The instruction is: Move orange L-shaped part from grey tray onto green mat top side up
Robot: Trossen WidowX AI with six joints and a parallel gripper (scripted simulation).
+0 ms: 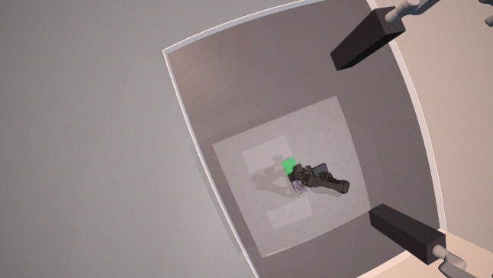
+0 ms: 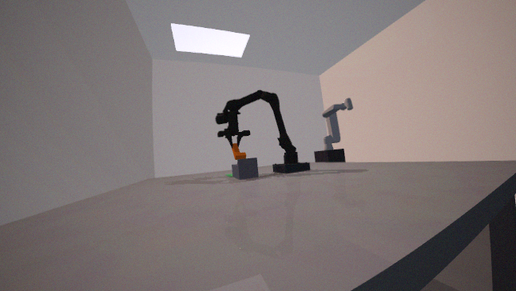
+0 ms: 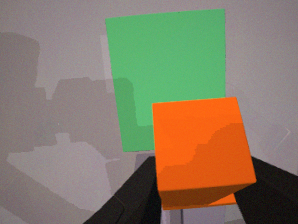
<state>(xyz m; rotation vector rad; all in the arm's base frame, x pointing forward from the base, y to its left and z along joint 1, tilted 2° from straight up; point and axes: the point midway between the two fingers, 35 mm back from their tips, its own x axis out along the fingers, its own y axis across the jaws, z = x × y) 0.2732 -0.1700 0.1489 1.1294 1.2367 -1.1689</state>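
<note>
My gripper (image 2: 236,144) (image 3: 192,163) (image 1: 296,175) is shut on the orange L-shaped part (image 2: 238,153) (image 3: 200,152). The part hangs from the fingers with its L end down, clear above the grey tray (image 2: 244,168) (image 1: 298,185). In the exterior view only a sliver of the mat (image 2: 228,175) shows left of the tray. The arm hides the part from above.
The arm's dark base (image 1: 321,168) (image 2: 291,167) stands right beside the tray. Two dark pedestals (image 1: 364,38) (image 1: 406,231) carry other grey arms (image 2: 333,128) at the table's edges. Two pale rectangles (image 1: 267,153) (image 1: 290,212) mark the table.
</note>
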